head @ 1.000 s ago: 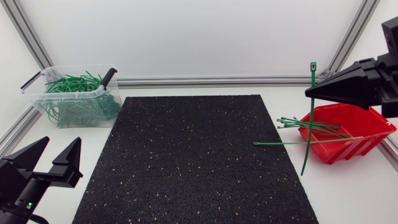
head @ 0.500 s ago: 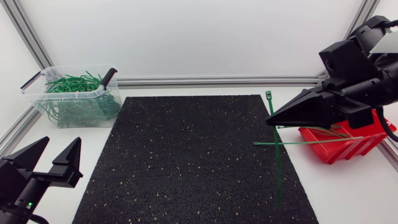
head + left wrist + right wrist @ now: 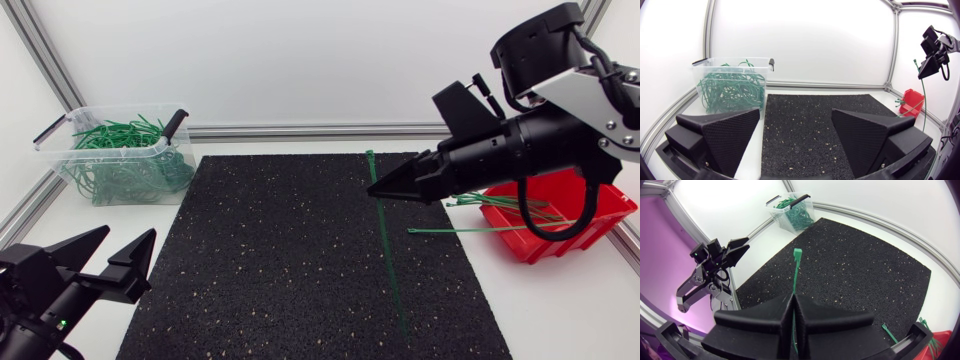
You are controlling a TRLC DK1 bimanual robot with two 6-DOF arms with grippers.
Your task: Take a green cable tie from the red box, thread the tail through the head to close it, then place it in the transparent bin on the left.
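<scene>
The right gripper (image 3: 792,296) was found clamped on a green cable tie (image 3: 797,270), its head projecting ahead of the fingertips over the black mat (image 3: 855,275). The left gripper (image 3: 744,245) was observed beside the mat with fingers parted. The transparent bin (image 3: 794,211), filled with green ties, was noted past the mat's far corner.

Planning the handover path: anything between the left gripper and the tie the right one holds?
Nothing visible. Only bare black mat lies between the open left gripper and the cable tie pinched in the right gripper.

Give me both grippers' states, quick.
Left gripper: open, empty.
Right gripper: shut on a green cable tie.
</scene>
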